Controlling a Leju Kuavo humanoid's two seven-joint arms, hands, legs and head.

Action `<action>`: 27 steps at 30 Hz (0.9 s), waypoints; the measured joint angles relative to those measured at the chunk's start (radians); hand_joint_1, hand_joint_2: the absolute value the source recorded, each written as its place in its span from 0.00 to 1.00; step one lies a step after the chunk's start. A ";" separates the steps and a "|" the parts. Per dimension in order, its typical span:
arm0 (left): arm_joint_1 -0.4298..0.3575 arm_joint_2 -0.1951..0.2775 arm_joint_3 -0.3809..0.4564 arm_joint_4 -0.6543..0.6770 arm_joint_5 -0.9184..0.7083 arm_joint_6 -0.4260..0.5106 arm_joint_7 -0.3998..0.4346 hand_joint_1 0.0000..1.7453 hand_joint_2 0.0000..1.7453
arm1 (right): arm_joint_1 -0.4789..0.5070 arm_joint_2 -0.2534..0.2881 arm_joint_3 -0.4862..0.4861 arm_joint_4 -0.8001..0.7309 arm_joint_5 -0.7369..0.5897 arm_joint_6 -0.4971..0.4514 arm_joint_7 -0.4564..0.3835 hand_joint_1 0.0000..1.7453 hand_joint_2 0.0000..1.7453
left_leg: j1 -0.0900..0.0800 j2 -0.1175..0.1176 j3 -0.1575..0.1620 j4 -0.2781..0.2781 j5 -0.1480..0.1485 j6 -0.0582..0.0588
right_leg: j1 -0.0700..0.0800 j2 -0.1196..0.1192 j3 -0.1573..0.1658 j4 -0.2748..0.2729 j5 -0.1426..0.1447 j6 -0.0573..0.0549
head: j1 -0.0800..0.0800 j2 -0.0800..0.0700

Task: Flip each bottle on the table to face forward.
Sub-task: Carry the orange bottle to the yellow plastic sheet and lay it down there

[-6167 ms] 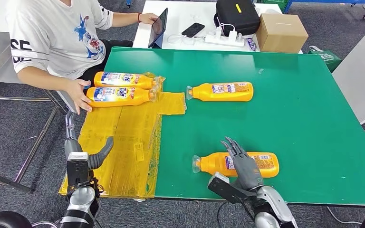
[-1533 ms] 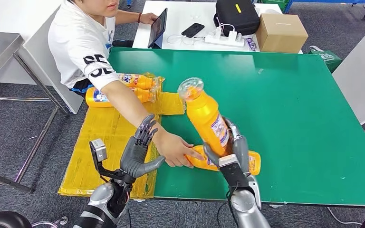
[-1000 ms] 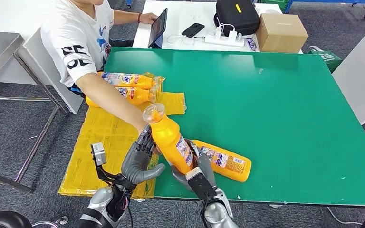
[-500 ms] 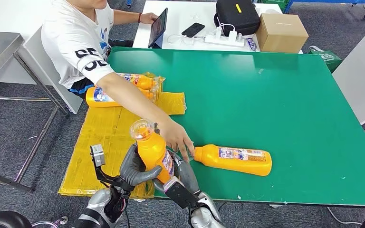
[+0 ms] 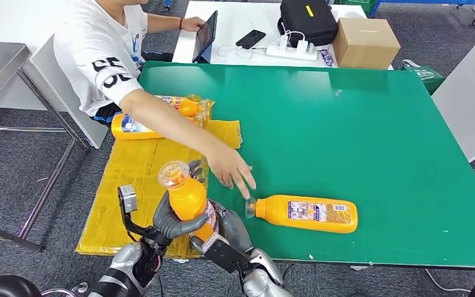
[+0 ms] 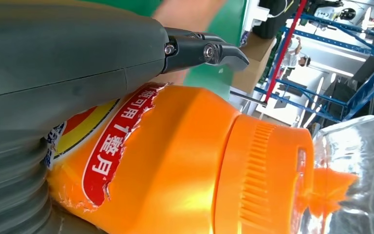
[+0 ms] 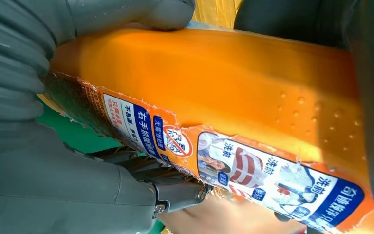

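Observation:
An orange detergent bottle (image 5: 188, 199) with a clear cap stands nearly upright over the table's front edge, cap up. My left hand (image 5: 168, 220) wraps it from the left and my right hand (image 5: 230, 230) grips its lower part from the right. In the left wrist view the left hand (image 6: 53, 73) presses on the orange bottle (image 6: 175, 161) near its neck. In the right wrist view the right hand (image 7: 53, 185) lies along the torn label of the bottle (image 7: 224, 97). A second orange bottle (image 5: 306, 213) lies on its side on the green table (image 5: 371, 136), label up, cap to the left.
A person's hand (image 5: 233, 171) hovers just above the lying bottle's cap. Two more orange bottles (image 5: 133, 129) lie on the yellow sheet (image 5: 142, 179) at the left, partly behind the person's arm. A white desk with a black bag (image 5: 308, 18) and a cardboard box (image 5: 366, 41) stands behind.
My right hand has carried the upright bottle left and down to my left hand, which now closes on it. The person laid the other bottle flat, straightened it and is drawing the hand back.

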 joint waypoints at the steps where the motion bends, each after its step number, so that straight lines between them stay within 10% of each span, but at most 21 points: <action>1: 0.000 0.000 0.000 0.001 0.000 0.001 0.000 0.01 1.00 | -0.003 0.000 0.002 0.003 0.000 0.000 0.000 1.00 1.00 | 0.000 0.000 0.000 0.000 0.000 0.000 | 0.000 0.000 0.000 0.000 0.000 0.000 | 0.000 0.000; 5: -0.001 0.002 0.001 0.003 0.013 -0.002 -0.002 0.99 1.00 | -0.014 0.000 0.010 0.016 0.000 0.001 0.000 1.00 1.00 | 0.000 0.001 0.001 0.000 0.000 0.000 | 0.000 0.000 0.001 0.000 0.000 0.000 | 0.000 0.000; 9: 0.005 0.004 0.009 0.003 0.050 -0.031 -0.002 1.00 1.00 | -0.023 0.004 0.013 0.032 0.003 0.000 -0.001 0.99 1.00 | 0.000 0.002 0.001 0.000 0.000 0.000 | 0.000 0.001 0.001 0.000 0.000 0.000 | 0.000 0.000; 11: 0.010 0.007 0.014 -0.001 0.064 -0.047 0.001 1.00 1.00 | -0.024 0.006 0.013 0.036 0.008 -0.014 -0.001 0.60 1.00 | 0.000 0.002 0.001 0.000 0.000 0.000 | 0.000 0.001 0.000 0.000 0.000 0.000 | 0.000 0.000; 14: 0.019 0.008 0.019 -0.016 0.081 -0.059 0.005 1.00 1.00 | -0.025 0.009 0.012 0.041 0.027 -0.048 0.015 0.00 0.25 | 0.000 0.002 0.000 0.000 0.000 0.000 | 0.000 0.001 0.000 0.000 0.000 0.000 | 0.000 0.000; 15: 0.021 0.008 0.020 -0.023 0.086 -0.061 0.009 1.00 1.00 | -0.026 0.011 0.012 0.042 0.035 -0.058 0.030 0.00 0.00 | 0.000 0.002 0.000 0.000 0.000 0.000 | 0.000 0.001 0.000 0.000 0.000 0.000 | 0.000 0.000; 27: 0.050 -0.012 0.041 -0.138 0.028 0.066 0.006 1.00 1.00 | -0.039 0.023 -0.035 -0.008 0.025 -0.087 0.086 0.00 0.00 | 0.000 0.002 0.000 0.000 0.000 0.000 | 0.000 0.002 0.000 0.000 0.000 0.000 | 0.000 0.000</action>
